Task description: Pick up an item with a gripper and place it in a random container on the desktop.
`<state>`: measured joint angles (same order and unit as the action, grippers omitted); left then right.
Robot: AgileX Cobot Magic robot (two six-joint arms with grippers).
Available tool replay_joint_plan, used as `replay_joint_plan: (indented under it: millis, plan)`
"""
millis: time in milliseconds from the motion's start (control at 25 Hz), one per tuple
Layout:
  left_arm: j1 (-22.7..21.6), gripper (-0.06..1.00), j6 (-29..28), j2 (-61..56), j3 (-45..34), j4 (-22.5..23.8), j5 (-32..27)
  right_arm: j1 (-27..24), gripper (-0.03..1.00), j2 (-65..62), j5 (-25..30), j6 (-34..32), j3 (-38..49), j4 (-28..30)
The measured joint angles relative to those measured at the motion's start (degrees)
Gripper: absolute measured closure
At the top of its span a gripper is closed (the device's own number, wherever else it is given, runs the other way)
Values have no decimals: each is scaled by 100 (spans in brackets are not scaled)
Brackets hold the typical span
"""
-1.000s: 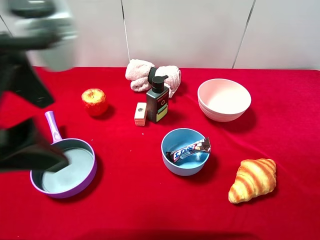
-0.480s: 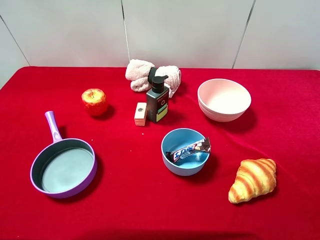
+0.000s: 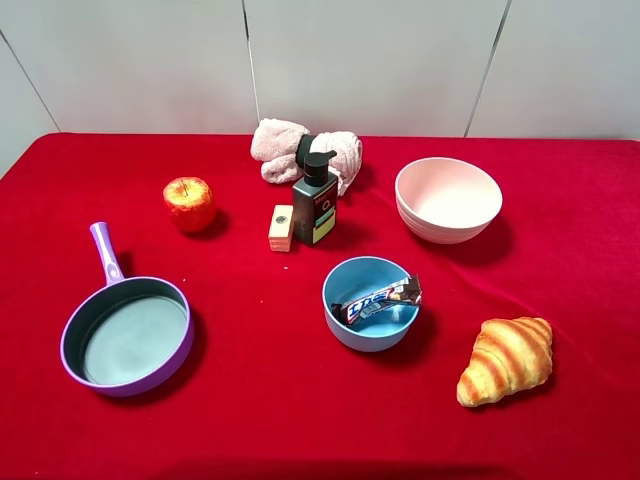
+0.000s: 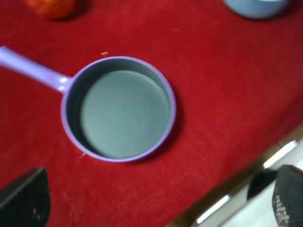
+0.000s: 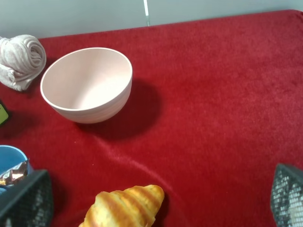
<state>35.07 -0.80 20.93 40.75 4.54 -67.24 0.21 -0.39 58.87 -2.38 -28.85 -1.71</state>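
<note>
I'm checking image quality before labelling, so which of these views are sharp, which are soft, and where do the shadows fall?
Exterior high view: sharp and evenly lit; the small light-blue bowl and golden croissant cast soft shadows to their right. Left wrist view: slightly soft throughout, the purple pan a little blurred. Right wrist view: fairly crisp; the pale pink bowl throws a dark shadow on the red cloth.

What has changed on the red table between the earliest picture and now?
The left arm, blurred over the purple pan a second ago, has pulled out of the high view. The candy bar stays in the blue bowl; nothing else moved.
</note>
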Motion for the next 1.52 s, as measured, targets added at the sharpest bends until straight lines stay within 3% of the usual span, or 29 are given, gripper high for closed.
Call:
replay_joint_plan:
  millis: [440,720,920,1520]
  plan:
    - [-2300,2,0,-1097,-565,-16,6,0,28,0,0,0,0,0]
    - [-3122,2,16,-1648,-991,-251,360,0,28,0,0,0,0,0]
    - [-3375,2,45,-2093,-1258,-375,604,0,28,0,0,0,0,0]
    - [-3405,2,80,-2121,-1260,-381,608,0,28,0,0,0,0,0]
